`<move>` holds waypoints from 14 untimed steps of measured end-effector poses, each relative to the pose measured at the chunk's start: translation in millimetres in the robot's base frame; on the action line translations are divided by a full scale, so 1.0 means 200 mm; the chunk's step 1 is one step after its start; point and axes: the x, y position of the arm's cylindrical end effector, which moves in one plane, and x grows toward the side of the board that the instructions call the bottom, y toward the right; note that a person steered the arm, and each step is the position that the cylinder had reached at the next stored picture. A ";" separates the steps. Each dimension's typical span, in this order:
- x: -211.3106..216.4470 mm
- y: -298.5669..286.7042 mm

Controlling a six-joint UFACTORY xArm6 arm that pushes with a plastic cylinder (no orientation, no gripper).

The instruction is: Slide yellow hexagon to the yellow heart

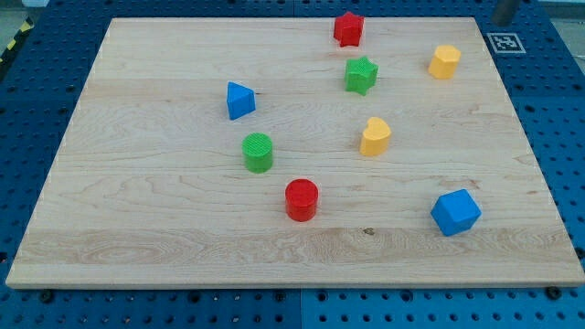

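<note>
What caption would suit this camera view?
Yellow hexagon sits up-right of the yellow heart; my tip is just visible at the top edge.

Eight coloured blocks lie scattered on the desk (137, 228); the yellow hexagon (444, 61) sits near the far right corner, well apart from the central yellow heart (374, 136).

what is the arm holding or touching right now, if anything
Nothing is held. My tip shows at the top edge of the camera view, and both the yellow hexagon and the yellow heart sit free on the board, untouched.
</note>
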 end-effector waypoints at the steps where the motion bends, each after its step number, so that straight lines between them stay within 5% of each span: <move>1: 0.00 0.00; 6: -0.02 0.01; 11: -0.01 -0.61; 14: 0.29 -0.59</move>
